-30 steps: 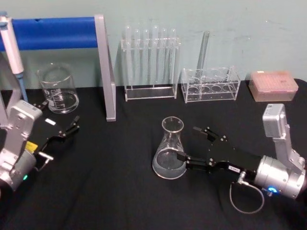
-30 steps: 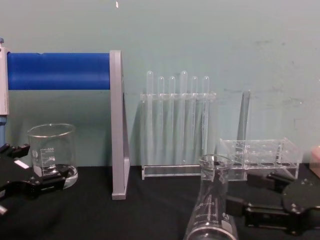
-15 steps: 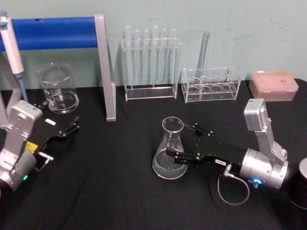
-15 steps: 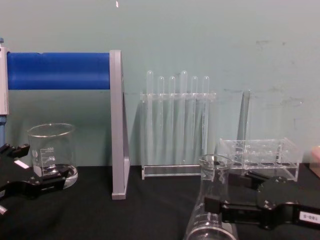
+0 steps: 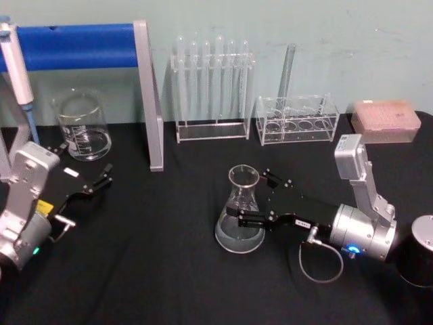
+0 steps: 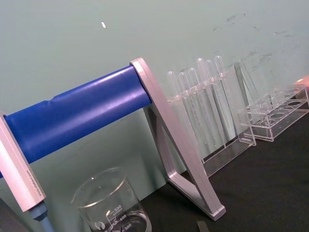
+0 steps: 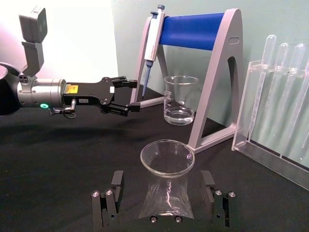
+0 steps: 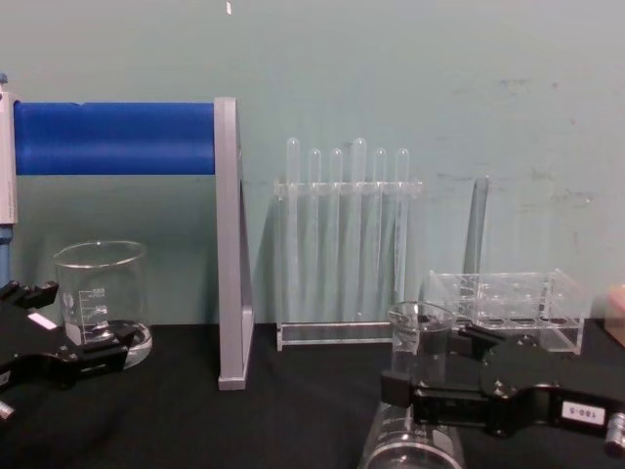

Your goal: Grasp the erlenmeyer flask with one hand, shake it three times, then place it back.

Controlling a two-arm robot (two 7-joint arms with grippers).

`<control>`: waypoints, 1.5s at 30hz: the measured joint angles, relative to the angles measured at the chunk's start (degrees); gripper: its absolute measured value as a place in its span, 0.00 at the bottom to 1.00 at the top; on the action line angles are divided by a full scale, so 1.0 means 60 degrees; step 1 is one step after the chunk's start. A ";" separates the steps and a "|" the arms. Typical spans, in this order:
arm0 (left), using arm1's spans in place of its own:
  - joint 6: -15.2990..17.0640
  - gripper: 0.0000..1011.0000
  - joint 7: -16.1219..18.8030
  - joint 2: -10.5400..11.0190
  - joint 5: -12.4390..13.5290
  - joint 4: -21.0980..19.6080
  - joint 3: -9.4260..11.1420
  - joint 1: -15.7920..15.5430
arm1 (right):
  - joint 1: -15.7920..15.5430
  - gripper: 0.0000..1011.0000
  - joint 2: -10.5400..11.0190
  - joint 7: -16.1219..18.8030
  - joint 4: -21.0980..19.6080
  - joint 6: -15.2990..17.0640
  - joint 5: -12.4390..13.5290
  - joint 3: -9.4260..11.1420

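Note:
The erlenmeyer flask (image 5: 239, 215), clear glass with a flared rim, stands upright on the black table right of centre. My right gripper (image 5: 249, 197) is open with one finger on each side of it, level with the lower neck. The right wrist view shows the flask (image 7: 166, 166) between the two jaws with a small gap on both sides. In the chest view the near finger crosses in front of the flask (image 8: 420, 337), and the right gripper (image 8: 430, 360) reaches in from the right. My left gripper (image 5: 95, 183) rests open at the table's left, near the beaker.
A glass beaker (image 5: 82, 125) stands at the back left beside the blue and grey pipette stand (image 5: 81, 47). Behind the flask are a test tube rack (image 5: 211, 88) and a lower clear rack (image 5: 296, 118). A pink tip box (image 5: 385, 120) sits back right; the dark cylinder (image 5: 419, 252) front right is part of my right arm.
My right gripper has slid left toward the flask, so its fingers now reach along both sides of it. The flask and the left arm have not moved.

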 joint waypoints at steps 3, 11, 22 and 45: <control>0.0000 0.99 0.0000 0.0000 0.0000 0.0000 0.0000 0.0000 | 0.0037 0.99 -0.0015 -0.0006 0.0030 -0.0001 -0.0021 -0.0010; 0.0000 0.99 0.0000 0.0000 0.0000 0.0000 0.0000 0.0000 | 0.0065 0.99 -0.0036 -0.0069 0.0065 0.0020 -0.0069 -0.0015; 0.0000 0.99 0.0000 0.0000 0.0000 0.0000 0.0000 0.0000 | 0.0080 0.99 -0.0044 -0.0109 0.0069 0.0055 -0.0107 -0.0027; 0.0000 0.99 0.0000 0.0000 0.0000 0.0000 0.0000 0.0000 | 0.0065 0.81 -0.0032 -0.0112 0.0052 0.0055 -0.0088 -0.0012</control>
